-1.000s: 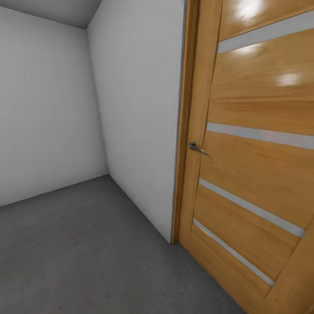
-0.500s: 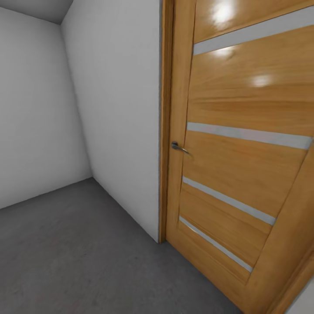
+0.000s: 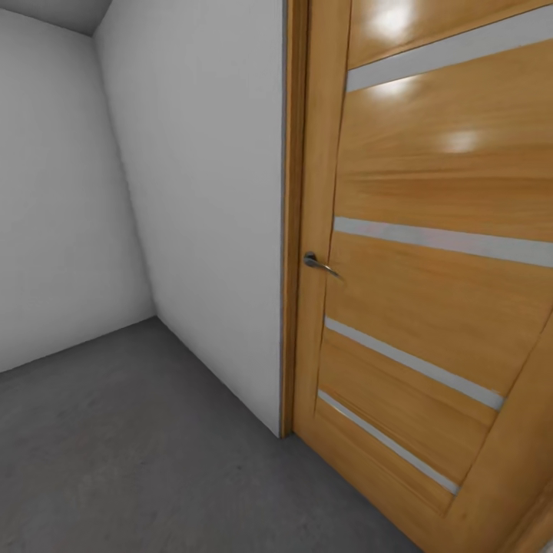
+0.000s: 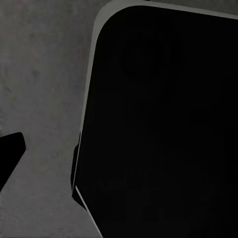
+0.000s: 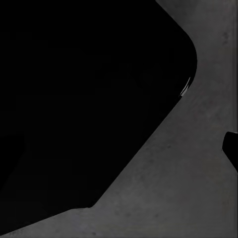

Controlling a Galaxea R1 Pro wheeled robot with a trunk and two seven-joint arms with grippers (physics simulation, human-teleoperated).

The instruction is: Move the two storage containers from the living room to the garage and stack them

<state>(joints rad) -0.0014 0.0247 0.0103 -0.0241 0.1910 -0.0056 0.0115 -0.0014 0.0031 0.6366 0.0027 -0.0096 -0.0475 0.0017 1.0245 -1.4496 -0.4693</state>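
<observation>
We face a honey-coloured wooden door [image 3: 430,253] with a metal lever handle [image 3: 319,264], set beside a white wall [image 3: 207,200], on the grey concrete floor [image 3: 115,453]. Our wrist views show that floor beside our dark base [image 4: 163,129]; we cannot tell how far either gripper is open.

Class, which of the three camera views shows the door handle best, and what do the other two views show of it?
The head view: the metal door handle stands out clearly against the wooden door, near its frame. The two wrist views give nothing of the handle; they look down on grey floor and a large black shape.
</observation>
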